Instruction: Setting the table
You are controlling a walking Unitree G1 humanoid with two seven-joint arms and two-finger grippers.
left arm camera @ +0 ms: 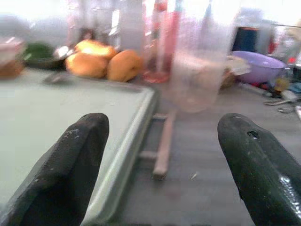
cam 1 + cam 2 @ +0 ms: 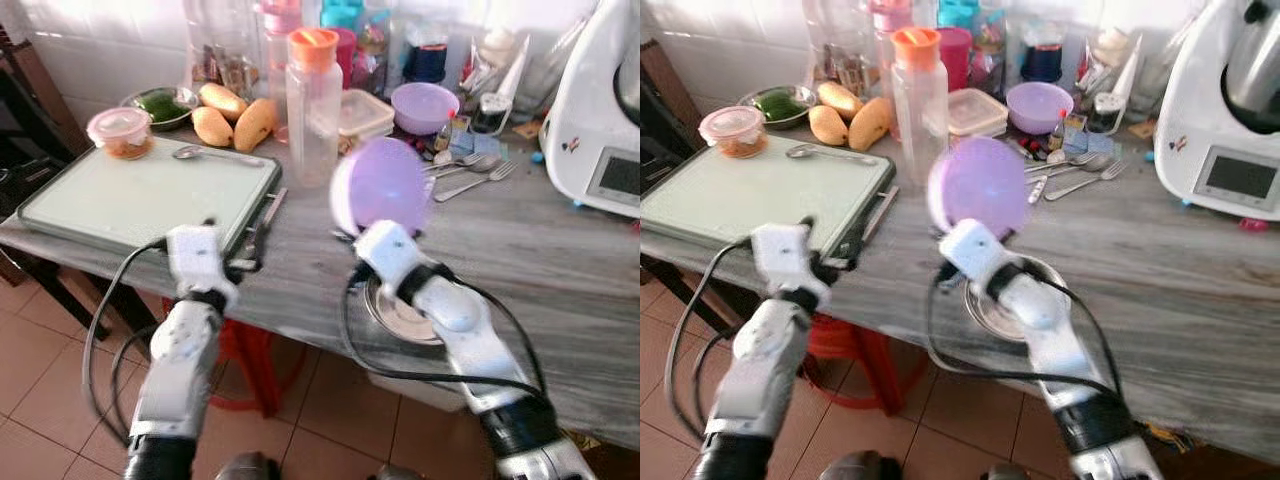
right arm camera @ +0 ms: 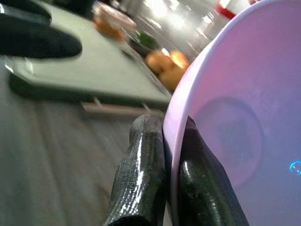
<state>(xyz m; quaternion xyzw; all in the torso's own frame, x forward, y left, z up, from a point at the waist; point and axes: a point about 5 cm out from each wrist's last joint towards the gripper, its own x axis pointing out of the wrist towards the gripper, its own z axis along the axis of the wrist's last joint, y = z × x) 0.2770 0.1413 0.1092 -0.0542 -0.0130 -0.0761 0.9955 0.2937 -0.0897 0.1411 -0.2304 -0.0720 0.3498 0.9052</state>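
— Why is the purple bowl [image 2: 380, 186] up on edge?

— The right end effector [image 3: 164, 155] pinches its rim between both fingers, so it hangs tilted above the bench [image 2: 560, 250], at twelve o'clock from the metal plate [image 2: 395, 310].

— And the left end effector [image 1: 164, 155]?

— Spread wide, empty, near the tray's [image 2: 140, 195] four o'clock corner, probably waiting.

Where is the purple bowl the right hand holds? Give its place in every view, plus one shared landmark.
Left eye view: purple bowl at centre, tilted on edge above the right hand.
Right eye view: just left of centre, above the counter.
Left wrist view: not in it.
Right wrist view: right side, rim pinched between the fingers.
Shared landmark: green tray.
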